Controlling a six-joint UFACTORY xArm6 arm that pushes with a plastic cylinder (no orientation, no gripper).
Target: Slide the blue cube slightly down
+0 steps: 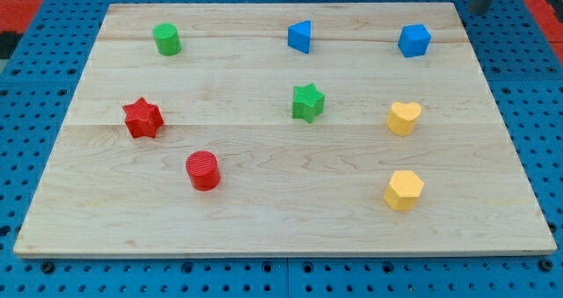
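Note:
The blue cube (414,40) sits near the top right of the wooden board (281,219). My tip (479,10) shows at the view's top right, just beyond the board's top right corner, up and to the right of the blue cube and apart from it. Only the rod's lower end is in view.
A blue triangular block (300,36) lies at the top centre and a green cylinder (166,39) at the top left. A green star (308,102), a yellow heart (404,118), a yellow hexagon (404,190), a red star (142,119) and a red cylinder (203,170) lie lower down.

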